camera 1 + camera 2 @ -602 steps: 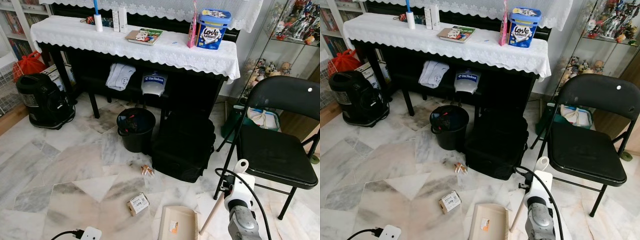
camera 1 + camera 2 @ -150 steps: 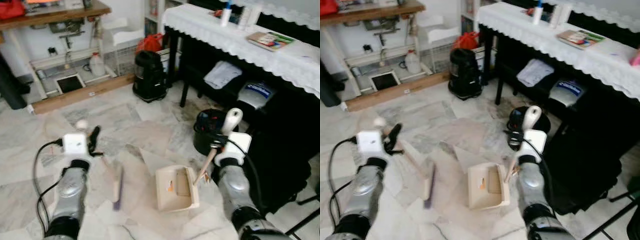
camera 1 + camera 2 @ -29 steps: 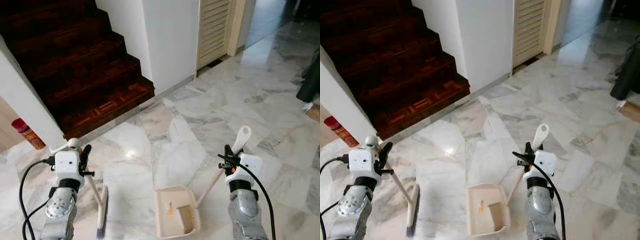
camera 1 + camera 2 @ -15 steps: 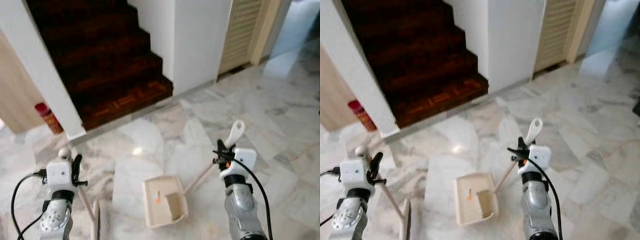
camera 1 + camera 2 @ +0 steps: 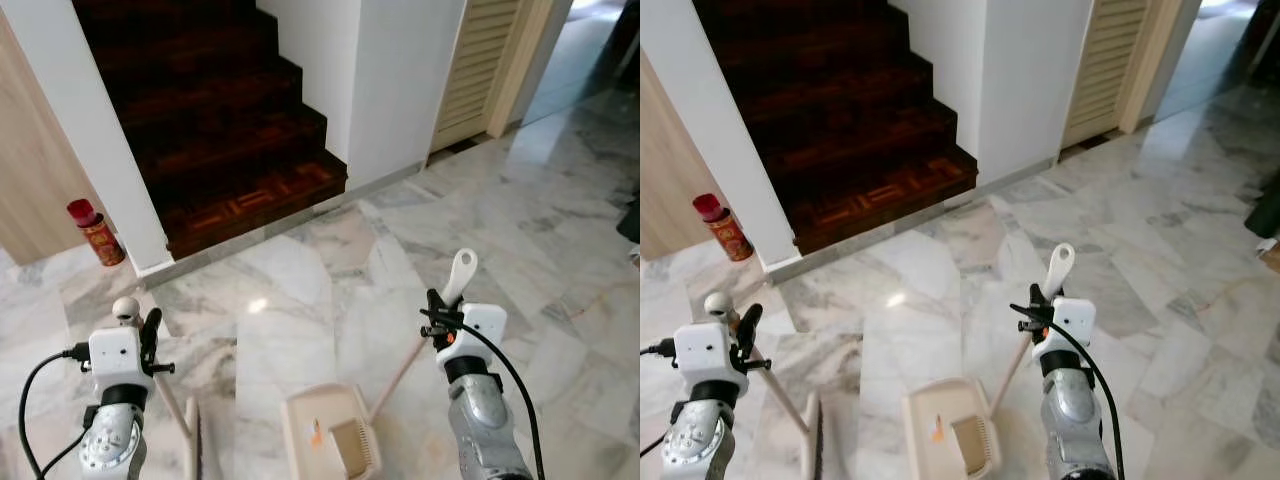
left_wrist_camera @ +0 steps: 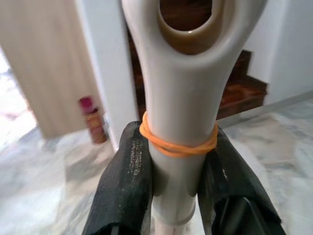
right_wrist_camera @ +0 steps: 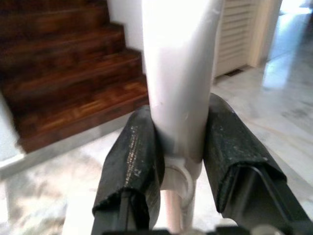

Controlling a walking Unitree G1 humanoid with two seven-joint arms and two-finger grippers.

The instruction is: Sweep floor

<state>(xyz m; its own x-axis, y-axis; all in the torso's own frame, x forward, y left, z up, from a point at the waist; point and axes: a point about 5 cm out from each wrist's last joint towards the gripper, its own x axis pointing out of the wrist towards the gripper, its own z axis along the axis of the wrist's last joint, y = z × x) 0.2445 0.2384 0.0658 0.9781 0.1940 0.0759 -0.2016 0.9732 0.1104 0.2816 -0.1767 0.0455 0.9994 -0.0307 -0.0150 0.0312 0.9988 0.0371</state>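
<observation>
My left gripper [image 5: 150, 335] is shut on the beige broom handle [image 6: 178, 98], which has an orange rubber band around it. The broom's head [image 5: 192, 445] hangs just above the marble floor in front of me. My right gripper [image 5: 435, 318] is shut on the white handle [image 7: 178, 73] of the long-stemmed dustpan. The beige dustpan [image 5: 318, 415] hangs off the floor between the two arms. A small orange bit and a brownish piece [image 5: 352, 445] lie inside it.
A dark wooden staircase [image 5: 200, 130] rises ahead, with a white wall [image 5: 90, 160] to its left. A red can [image 5: 97, 232] stands by that wall's foot. A louvred door [image 5: 480, 70] is at the right, and a dark object [image 5: 630, 215] is at the right edge.
The camera has turned, bringing the staircase and red can into view. Both grippers keep their hold. The dustpan now shows lower in the picture.
</observation>
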